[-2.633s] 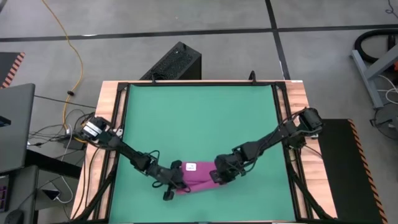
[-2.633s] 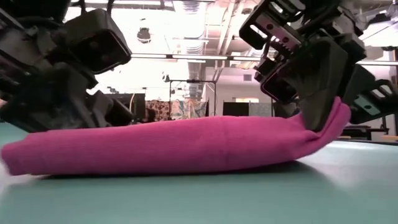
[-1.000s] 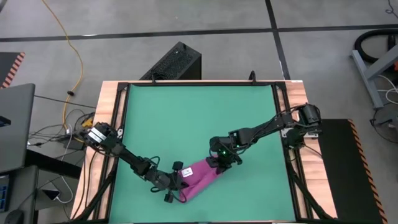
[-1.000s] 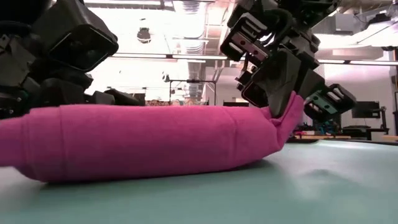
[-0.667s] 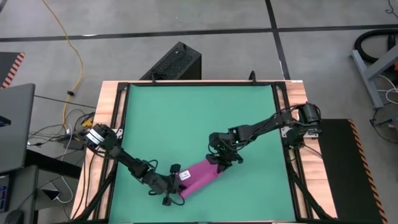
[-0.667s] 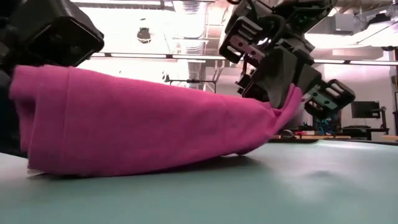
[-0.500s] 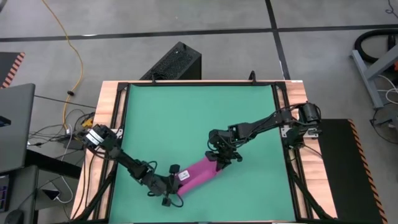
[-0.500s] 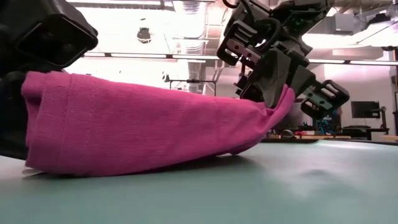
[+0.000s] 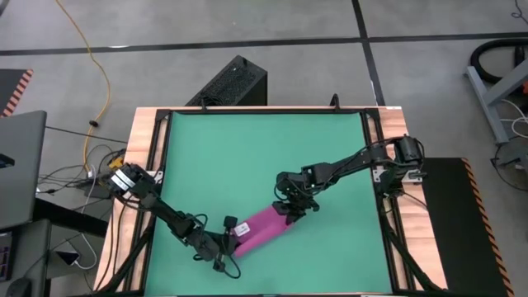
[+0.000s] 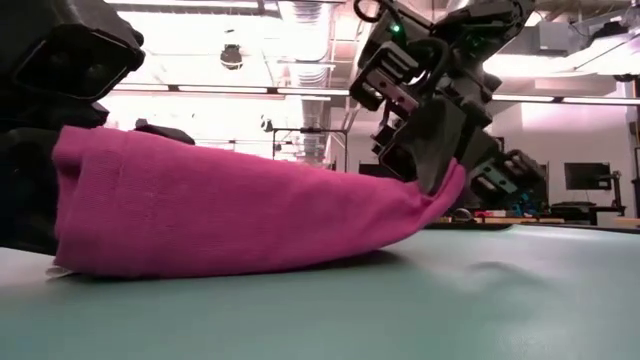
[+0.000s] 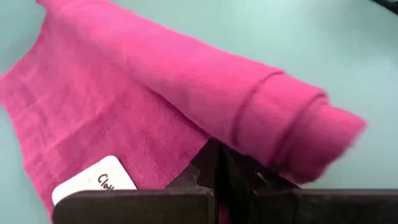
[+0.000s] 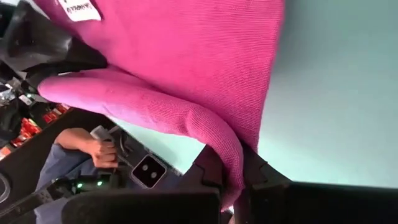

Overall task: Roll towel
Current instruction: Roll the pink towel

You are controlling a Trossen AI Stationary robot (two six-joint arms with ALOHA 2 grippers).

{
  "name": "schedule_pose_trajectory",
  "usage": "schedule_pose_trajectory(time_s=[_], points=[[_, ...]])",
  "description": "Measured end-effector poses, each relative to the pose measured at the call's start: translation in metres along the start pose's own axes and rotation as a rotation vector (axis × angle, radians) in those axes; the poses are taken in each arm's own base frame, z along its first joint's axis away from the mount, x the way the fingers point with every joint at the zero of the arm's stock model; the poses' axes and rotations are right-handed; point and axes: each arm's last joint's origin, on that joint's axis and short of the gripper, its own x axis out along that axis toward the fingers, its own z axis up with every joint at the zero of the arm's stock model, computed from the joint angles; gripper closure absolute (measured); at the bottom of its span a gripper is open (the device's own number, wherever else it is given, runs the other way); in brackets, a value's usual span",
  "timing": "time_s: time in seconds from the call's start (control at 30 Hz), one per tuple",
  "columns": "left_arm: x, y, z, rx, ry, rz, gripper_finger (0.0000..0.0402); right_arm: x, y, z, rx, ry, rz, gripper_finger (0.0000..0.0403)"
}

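Towel (image 9: 264,227) lies as a folded magenta strip on the green surface (image 9: 247,157), near its front edge, running diagonally between my two tools. In the low view (image 10: 230,225) its left end sits thick and rests on the surface, and the strip tapers down to a pinched right end.

Left tool (image 9: 227,239) is clamped shut on the towel's near-left end; my left wrist view shows the dark fingers (image 11: 214,171) closed over the cloth below a rolled fold (image 11: 205,87). Right tool (image 9: 290,210) is pinched shut on the far-right end; in the right wrist view the fabric (image 12: 186,68) drapes over the closed fingers (image 12: 214,171).

Edges: the towel sits close to the front border of the surface, with a narrow green margin there. Wide open green lies behind it, and also toward both side rails (image 9: 375,165).

Labels: white tag (image 9: 242,229) sits at the left end, beside the left tool. On it I read only "Clo" in the left wrist view (image 11: 99,180); the rest is cut off. The tag also shows in the right wrist view (image 12: 79,9), print unreadable.

A person's hand (image 12: 93,149) shows beyond the surface in the right wrist view.
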Motion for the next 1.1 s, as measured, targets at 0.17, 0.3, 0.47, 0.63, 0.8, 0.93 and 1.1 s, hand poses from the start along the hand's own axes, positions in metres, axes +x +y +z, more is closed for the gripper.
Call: schedule_pose_trajectory(time_s=[0.17,0.3,0.47,0.63,0.8,0.93,1.1], points=[[0.000,0.000,0.000,0.047,0.007,-0.029,0.0401,-0.005,0.006,0.004,-0.047,-0.016,0.029,0.0382],[0.000,0.001,0.000,0.052,0.022,-0.040,0.0401,-0.008,0.009,0.006,-0.070,-0.012,0.043,0.0382],[-0.001,-0.001,-0.001,0.076,0.020,-0.041,0.0401,-0.013,0.008,0.013,-0.050,-0.004,0.054,0.0382],[-0.001,-0.001,-0.001,0.095,0.019,-0.047,0.0401,-0.017,0.007,0.018,-0.057,-0.018,0.061,0.0382],[-0.001,-0.001,-0.001,0.134,0.021,-0.065,0.0401,-0.021,0.006,0.023,-0.055,-0.028,0.068,0.0382],[-0.001,-0.001,-0.002,0.161,0.026,-0.045,0.0401,-0.017,0.003,0.028,-0.041,0.004,0.065,0.0382],[-0.003,0.000,-0.002,0.193,0.038,-0.020,0.0401,-0.001,-0.007,0.037,-0.042,0.048,0.041,0.0382]])
